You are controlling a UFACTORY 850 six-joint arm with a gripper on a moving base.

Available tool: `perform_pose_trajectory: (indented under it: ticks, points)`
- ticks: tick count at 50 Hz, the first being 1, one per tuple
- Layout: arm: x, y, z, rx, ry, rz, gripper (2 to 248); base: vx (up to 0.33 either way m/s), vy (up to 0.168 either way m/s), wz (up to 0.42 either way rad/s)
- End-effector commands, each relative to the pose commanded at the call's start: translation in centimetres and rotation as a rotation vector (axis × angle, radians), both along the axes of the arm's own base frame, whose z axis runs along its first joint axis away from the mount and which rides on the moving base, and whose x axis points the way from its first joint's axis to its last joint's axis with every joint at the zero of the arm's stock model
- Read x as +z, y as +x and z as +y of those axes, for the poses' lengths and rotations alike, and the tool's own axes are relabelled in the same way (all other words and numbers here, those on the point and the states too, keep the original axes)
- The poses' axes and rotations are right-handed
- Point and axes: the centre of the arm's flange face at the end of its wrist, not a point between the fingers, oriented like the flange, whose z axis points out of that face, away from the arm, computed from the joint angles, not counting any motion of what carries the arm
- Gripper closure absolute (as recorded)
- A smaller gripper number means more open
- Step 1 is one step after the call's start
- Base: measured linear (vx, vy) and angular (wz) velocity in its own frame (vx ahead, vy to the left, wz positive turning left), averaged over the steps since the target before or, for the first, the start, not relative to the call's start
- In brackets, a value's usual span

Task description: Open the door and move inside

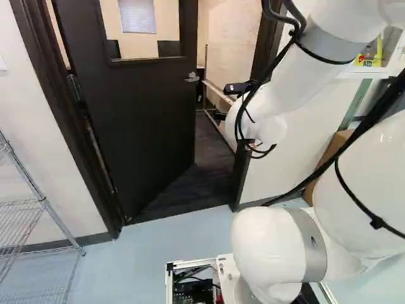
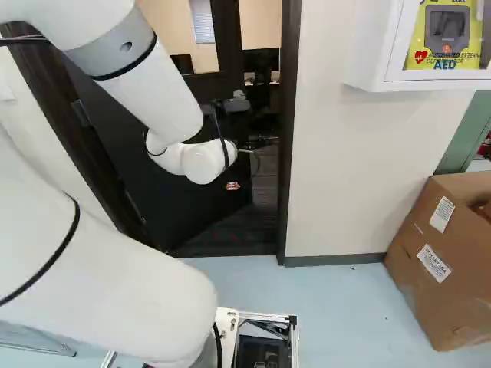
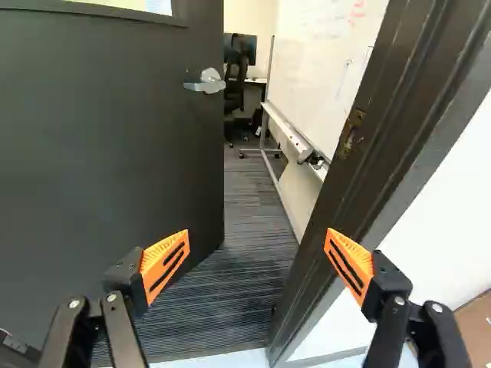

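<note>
Door [image 3: 115, 161] ajar | gripper [image 3: 257, 249] spread, empty | should push beside handle [image 3: 207, 82], far and left, clearing right frame [image 3: 345, 199]

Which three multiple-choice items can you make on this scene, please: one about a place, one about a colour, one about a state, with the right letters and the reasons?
1. Where is the cardboard box in the right base view?
A) in the doorway
B) left of the door
C) right of the door frame

2. What colour are the pads of the gripper?
A) green
B) orange
C) white

3. How does the door stand?
A) open
B) closed
C) off its hinges

Right letters:
1. C: the box is on the floor, beyond the wall part right of the frame.
2. B: both pads show orange in the wrist view.
3. A: carpet shows between the door's handle side and the frame.
</note>
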Motion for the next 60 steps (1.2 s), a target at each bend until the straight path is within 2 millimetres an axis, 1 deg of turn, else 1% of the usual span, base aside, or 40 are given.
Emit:
perform_pose_trajectory:
  ticks: [12, 60]
  points:
    - [0.0, 0.0, 0.0, 0.0, 0.0, 0.0, 3, 0.034, 0.069, 0.001]
    - [0.0, 0.0, 0.0, 0.0, 0.0, 0.0, 3, 0.053, 0.046, -0.009]
